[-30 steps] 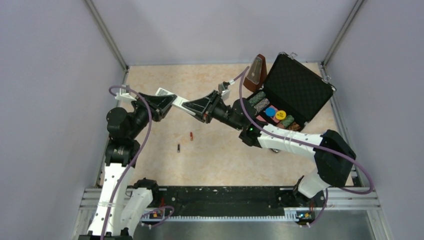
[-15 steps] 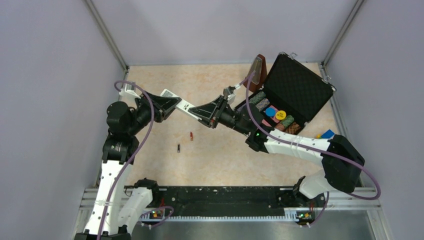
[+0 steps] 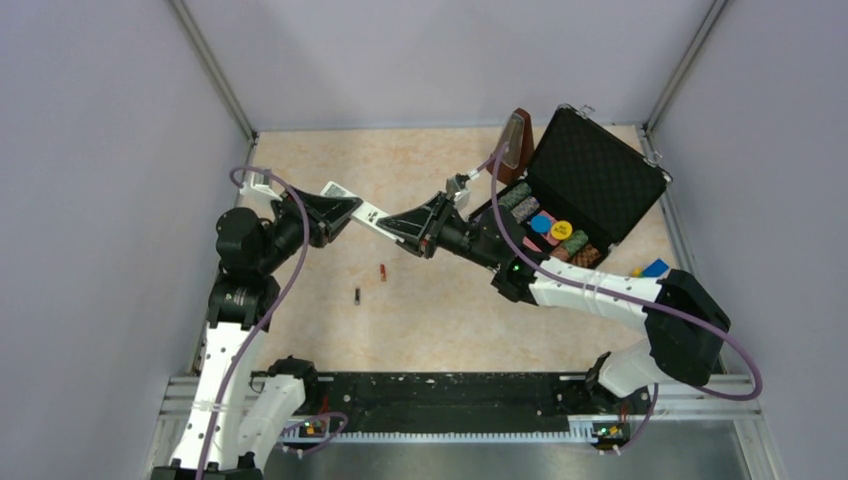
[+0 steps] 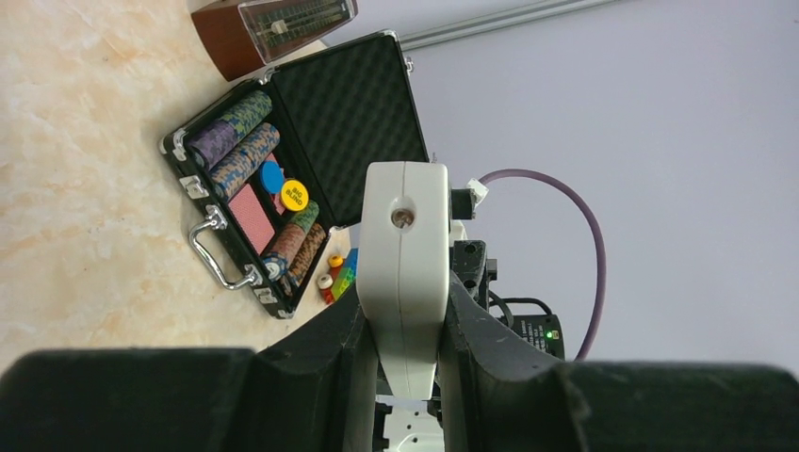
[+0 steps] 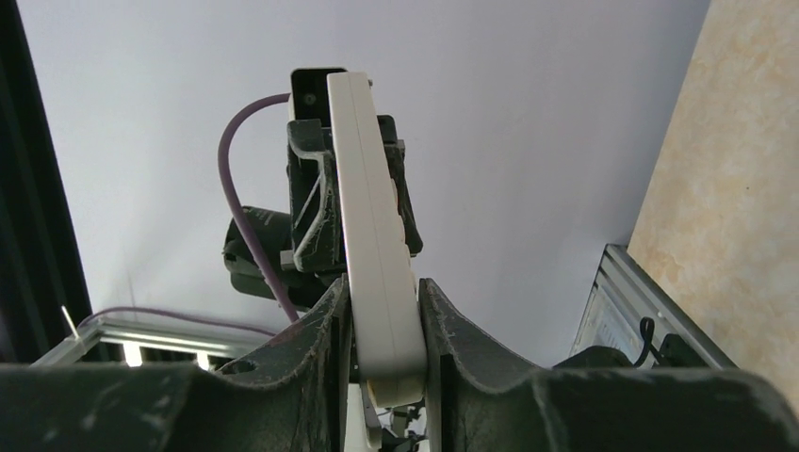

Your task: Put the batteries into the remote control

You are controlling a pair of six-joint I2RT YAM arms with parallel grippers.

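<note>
The white remote control (image 3: 368, 212) hangs in the air over the middle-left of the table, held end to end between both grippers. My left gripper (image 3: 345, 208) is shut on its left end, seen edge-on in the left wrist view (image 4: 405, 254) between the fingers (image 4: 325, 353). My right gripper (image 3: 402, 222) is shut on its right end, also edge-on in the right wrist view (image 5: 375, 264). The red battery (image 3: 382, 271) and the black battery (image 3: 357, 295) lie on the table below, apart from both grippers.
An open black case (image 3: 585, 185) with poker chips stands at the back right, with a brown metronome (image 3: 514, 140) behind it. Coloured toy blocks (image 3: 651, 268) lie by the right arm. Grey walls close in the table on three sides.
Both grippers, with the remote between them, shifted slightly right and toward the front a second ago. In the last half second almost nothing has moved. The batteries lie unmoved.
</note>
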